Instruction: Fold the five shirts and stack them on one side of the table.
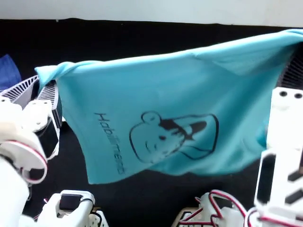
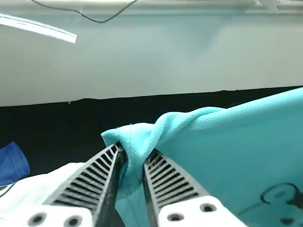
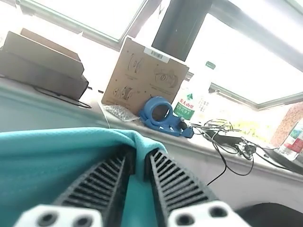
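Observation:
A turquoise shirt (image 1: pixel 161 113) with a dark cartoon print hangs stretched in the air above the black table (image 1: pixel 142 38), held up at both upper corners. My left gripper (image 2: pixel 133 158) is shut on the bunched left corner of the turquoise shirt (image 2: pixel 227 146); in the high view that gripper (image 1: pixel 45 87) sits at the left. My right gripper (image 3: pixel 139 163) is shut on the other corner of the turquoise shirt (image 3: pixel 52 161), raised high at the right edge, where its fingertips are out of frame in the high view.
A blue shirt (image 1: pixel 8 71) lies at the far left of the table; it appears in the left wrist view as a blue shirt (image 2: pixel 12 163) beside a white cloth (image 2: pixel 38 182). The arm bases (image 1: pixel 71 208) stand along the front edge. Behind the table runs a white wall (image 1: pixel 189 9).

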You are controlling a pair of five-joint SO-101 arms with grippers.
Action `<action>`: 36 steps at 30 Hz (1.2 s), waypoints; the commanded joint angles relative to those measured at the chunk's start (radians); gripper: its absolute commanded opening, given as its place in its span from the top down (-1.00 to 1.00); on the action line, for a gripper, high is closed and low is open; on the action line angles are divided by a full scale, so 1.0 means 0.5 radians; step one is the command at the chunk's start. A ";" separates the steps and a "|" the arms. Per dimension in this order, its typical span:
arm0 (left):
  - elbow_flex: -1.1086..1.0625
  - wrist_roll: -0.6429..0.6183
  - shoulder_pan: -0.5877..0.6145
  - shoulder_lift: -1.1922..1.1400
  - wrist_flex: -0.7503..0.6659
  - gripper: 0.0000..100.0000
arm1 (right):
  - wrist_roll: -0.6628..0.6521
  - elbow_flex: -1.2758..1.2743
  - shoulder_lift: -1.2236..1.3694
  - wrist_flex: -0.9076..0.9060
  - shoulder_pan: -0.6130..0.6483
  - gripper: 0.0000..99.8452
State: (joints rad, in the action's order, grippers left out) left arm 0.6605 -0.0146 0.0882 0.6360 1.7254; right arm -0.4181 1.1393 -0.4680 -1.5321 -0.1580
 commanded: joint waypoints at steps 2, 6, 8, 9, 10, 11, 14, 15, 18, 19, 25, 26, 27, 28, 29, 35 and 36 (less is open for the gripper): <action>-0.210 -0.003 0.029 0.008 -0.034 0.98 | 0.015 0.038 -0.048 0.048 -0.020 0.99; -0.222 -0.003 0.029 0.035 -0.031 0.98 | 0.015 0.038 -0.173 -0.057 -0.017 0.99; -0.213 -0.003 0.029 0.118 -0.031 0.98 | 0.015 0.038 -0.232 -0.106 -0.017 0.99; -0.207 -0.003 0.032 0.167 -0.031 0.98 | 0.015 0.038 -0.256 -0.127 -0.017 0.99; -0.207 -0.003 0.032 0.226 -0.031 0.98 | 0.015 0.038 -0.278 -0.155 -0.017 0.99; -0.213 -0.003 0.032 0.290 -0.031 0.98 | 0.015 0.038 -0.302 -0.183 -0.014 0.99; -0.216 -0.003 0.032 0.459 -0.031 0.98 | 0.018 0.038 -0.364 -0.247 -0.014 0.99; -0.216 -0.003 0.035 0.511 -0.031 0.98 | 0.018 0.038 -0.382 -0.256 -0.014 0.99; -0.216 -0.003 0.035 0.618 -0.031 0.98 | 0.018 0.035 -0.425 -0.259 -0.014 0.99; -0.216 -0.003 0.035 0.640 -0.031 0.98 | 0.018 0.035 -0.437 -0.259 -0.014 0.99; -0.244 -0.003 0.094 0.649 -0.043 0.98 | 0.025 0.008 -0.400 -0.259 -0.014 0.99; -0.302 0.000 0.124 0.649 -0.049 0.98 | 0.049 -0.035 -0.373 -0.253 -0.014 0.99; -0.385 0.000 0.149 0.649 -0.092 0.98 | 0.089 -0.087 -0.339 -0.250 -0.014 0.99; -0.499 0.000 0.158 0.649 -0.144 0.98 | 0.129 -0.152 -0.302 -0.247 -0.011 0.99; -0.624 0.000 0.158 0.649 -0.203 0.98 | 0.166 -0.241 -0.262 -0.244 -0.008 0.99; -1.579 0.000 0.155 0.600 -0.807 0.98 | 0.227 -0.818 0.044 -0.097 0.235 0.99; -1.699 0.000 0.155 0.551 -0.921 0.98 | 0.227 -0.925 0.097 -0.023 0.250 0.99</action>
State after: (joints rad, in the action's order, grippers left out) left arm 0.0084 -0.0146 0.1573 0.9567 1.4293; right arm -0.3168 0.8032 -0.4879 -1.6241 -0.0644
